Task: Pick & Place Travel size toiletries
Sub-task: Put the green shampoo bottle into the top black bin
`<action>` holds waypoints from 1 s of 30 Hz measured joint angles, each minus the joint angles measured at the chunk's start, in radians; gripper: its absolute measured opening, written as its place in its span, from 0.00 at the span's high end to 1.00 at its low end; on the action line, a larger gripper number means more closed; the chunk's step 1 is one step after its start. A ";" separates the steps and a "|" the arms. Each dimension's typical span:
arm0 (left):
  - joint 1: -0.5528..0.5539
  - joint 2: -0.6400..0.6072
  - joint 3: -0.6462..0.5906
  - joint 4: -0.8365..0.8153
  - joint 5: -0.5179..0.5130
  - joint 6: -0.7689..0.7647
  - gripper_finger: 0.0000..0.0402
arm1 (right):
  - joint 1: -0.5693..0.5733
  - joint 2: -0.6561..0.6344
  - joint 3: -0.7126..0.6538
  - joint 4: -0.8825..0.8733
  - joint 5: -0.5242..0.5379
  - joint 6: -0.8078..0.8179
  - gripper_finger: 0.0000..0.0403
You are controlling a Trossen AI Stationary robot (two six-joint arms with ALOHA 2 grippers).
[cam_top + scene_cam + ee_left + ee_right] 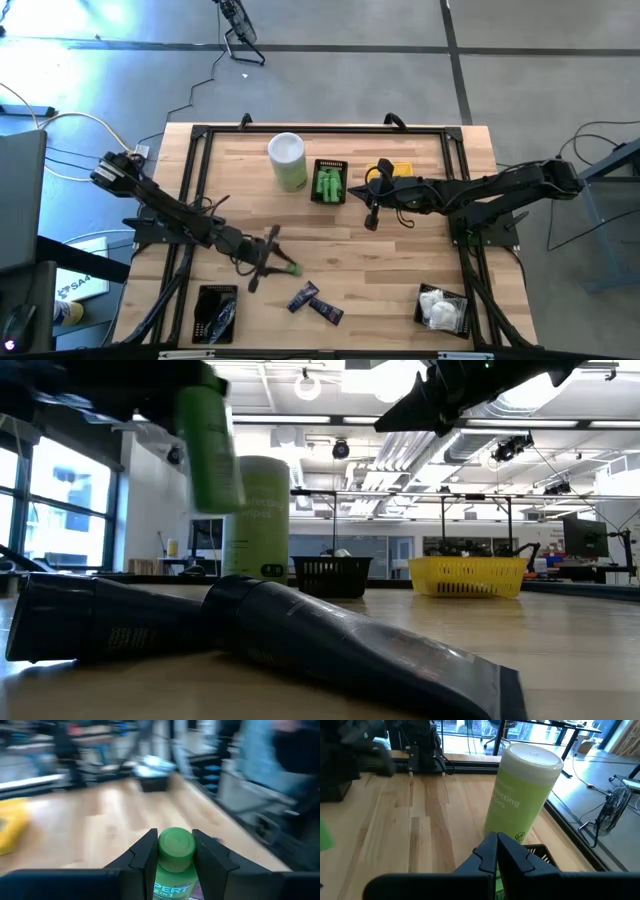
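Note:
My left gripper [176, 857] is shut on a little green bottle [290, 268], held up over the table's near middle; the low view shows this bottle [210, 445] in the air. Two dark navy tubes [303, 297] [327, 312] lie flat on the table just near of it, and they fill the foreground of the low view [300, 630]. More green bottles [329, 184] lie in a black basket. White soft packets [440, 308] sit in a basket at the near right. My right gripper [496, 847] is shut and empty, hovering beside the black basket. My left gripper pinches the green bottle between its two fingers [145, 856] on the upper body just below the cap [176, 846]. The bottle hangs upright across the fingers, and its cap end is up at the fingertips. It is lifted clear of the table.
A tall white-and-green canister [287, 160] stands at the far middle, left of the black basket [342, 166]. A yellow basket [402, 170] lies under my right arm. Another black basket [203, 300] with dark pieces sits at the near left. Bare wood lies in the table's middle.

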 joint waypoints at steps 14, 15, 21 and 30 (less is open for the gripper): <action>0.056 -0.035 0.129 -0.113 -0.406 -0.037 0.74 | 0.000 0.000 0.000 0.000 0.000 0.006 0.99; 0.073 -0.035 0.152 -0.146 -0.407 -0.040 0.74 | 0.000 0.000 0.000 0.000 0.000 0.007 0.99; 0.204 0.011 0.259 -0.305 -0.409 -0.135 0.74 | 0.000 0.000 0.000 0.000 0.000 0.010 0.99; 0.358 0.081 0.311 -0.296 -0.406 -0.224 0.74 | 0.000 0.000 0.000 -0.008 0.000 0.011 0.99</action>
